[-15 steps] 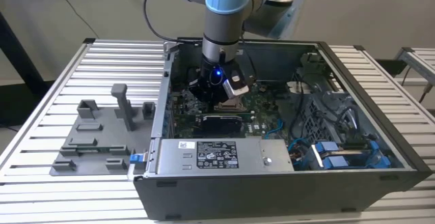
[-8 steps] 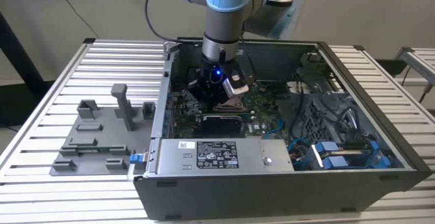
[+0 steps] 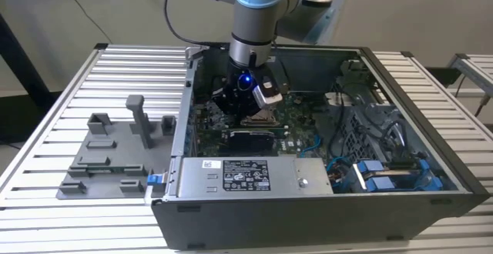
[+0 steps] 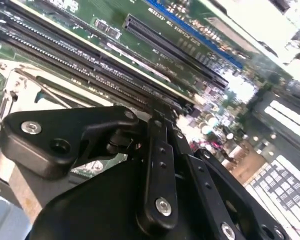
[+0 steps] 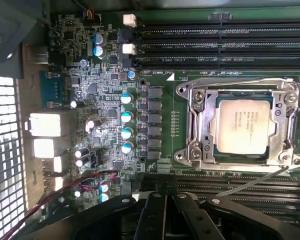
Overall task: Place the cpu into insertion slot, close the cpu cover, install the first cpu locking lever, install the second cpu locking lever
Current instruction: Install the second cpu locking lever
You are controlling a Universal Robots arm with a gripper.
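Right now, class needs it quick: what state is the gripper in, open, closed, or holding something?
Gripper: closed; it hangs over the motherboard beside the cpu.

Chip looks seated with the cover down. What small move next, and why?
Probably ease the gripper toward the loose locking lever. In the first wrist view the cpu lies under the lowered cpu cover, while that thin rod angles away, seemingly unlatched.
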